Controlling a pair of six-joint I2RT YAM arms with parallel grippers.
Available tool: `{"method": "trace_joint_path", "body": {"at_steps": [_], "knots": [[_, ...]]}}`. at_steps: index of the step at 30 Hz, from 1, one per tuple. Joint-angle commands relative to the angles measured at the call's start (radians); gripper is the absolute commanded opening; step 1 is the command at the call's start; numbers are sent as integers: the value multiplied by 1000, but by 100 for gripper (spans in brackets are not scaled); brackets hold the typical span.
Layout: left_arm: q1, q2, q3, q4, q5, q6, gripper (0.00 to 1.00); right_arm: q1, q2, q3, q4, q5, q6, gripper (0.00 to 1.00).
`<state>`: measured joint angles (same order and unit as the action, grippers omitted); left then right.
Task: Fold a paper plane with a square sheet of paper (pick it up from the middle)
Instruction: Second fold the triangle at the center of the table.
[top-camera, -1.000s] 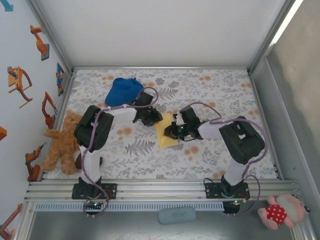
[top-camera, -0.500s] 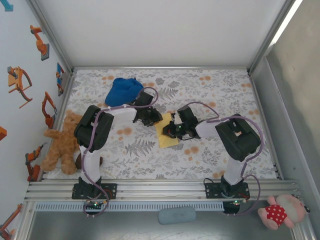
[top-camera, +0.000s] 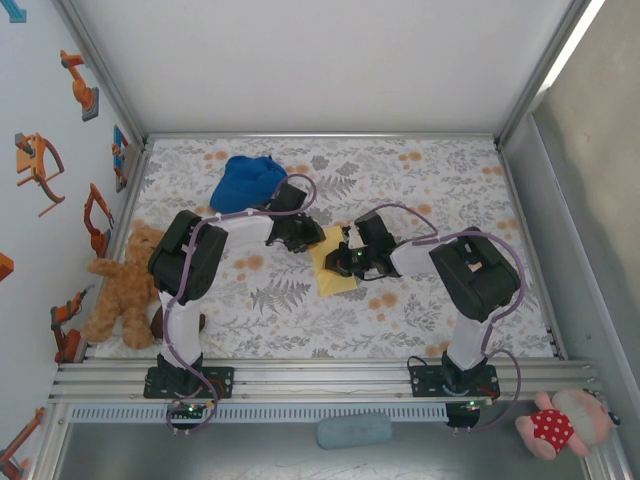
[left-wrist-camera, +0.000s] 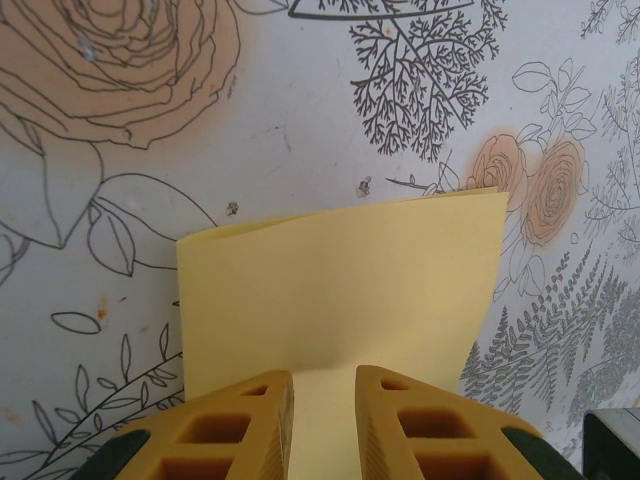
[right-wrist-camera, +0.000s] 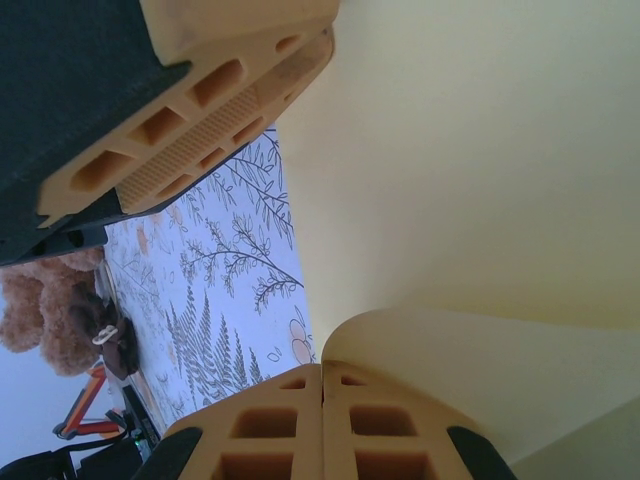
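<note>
Two arms meet over one square sheet of paper (top-camera: 336, 278), which lies on the flowered bench (top-camera: 440, 180) at the middle of the top view.

At the far left sits one brown teddy bear (top-camera: 122, 285). One blue cap (top-camera: 247, 182) lies in the upper left, well apart from the sheet.

The left gripper (top-camera: 303, 238) rests at the sheet's upper left corner. In the left wrist view its fingers (left-wrist-camera: 245, 425) stand narrowly parted over the near edge, with yellow paper showing in the gap. Whether they nip it I cannot tell. The sheet spreads away from them toward the top of that frame, its far edge lifted a little.

From above, the sheet's long axis runs from the upper to the lower part of the frame, leaning slightly.

The right gripper (top-camera: 346, 262) sits over the sheet's right edge, the nearer of the two to its middle. In the right wrist view its fingers (right-wrist-camera: 260, 425) are pressed together at the bottom of the frame. A raised flap of the sheet curls out from their tips, seemingly pinched there.

The coming fold likely turns on carrying that flap leftward across the long axis while the left fingers pin the corner.

One pink spotted toy (top-camera: 558, 424) lies at the lower right, off the bench.
</note>
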<state>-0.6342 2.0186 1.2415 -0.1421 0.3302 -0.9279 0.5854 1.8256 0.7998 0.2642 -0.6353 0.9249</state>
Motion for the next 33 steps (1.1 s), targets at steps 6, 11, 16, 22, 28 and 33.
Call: {"method": "trace_joint_path", "body": {"at_steps": [6,11,16,22,28,33], "knots": [[-2,25,-20,-34,-3,4,25,8,17,27,13,27,18,0],[-2,23,-21,-35,-3,4,25,8,21,32,7,30,18,0],[-2,23,-25,-35,-5,5,25,7,28,32,9,31,22,0],[-1,22,-25,-35,-4,5,25,8,33,34,5,37,23,0],[-2,20,-27,-37,-5,5,25,8,33,33,-5,45,18,0],[-2,19,-28,-37,-5,6,25,7,35,29,-13,51,16,0]]}}
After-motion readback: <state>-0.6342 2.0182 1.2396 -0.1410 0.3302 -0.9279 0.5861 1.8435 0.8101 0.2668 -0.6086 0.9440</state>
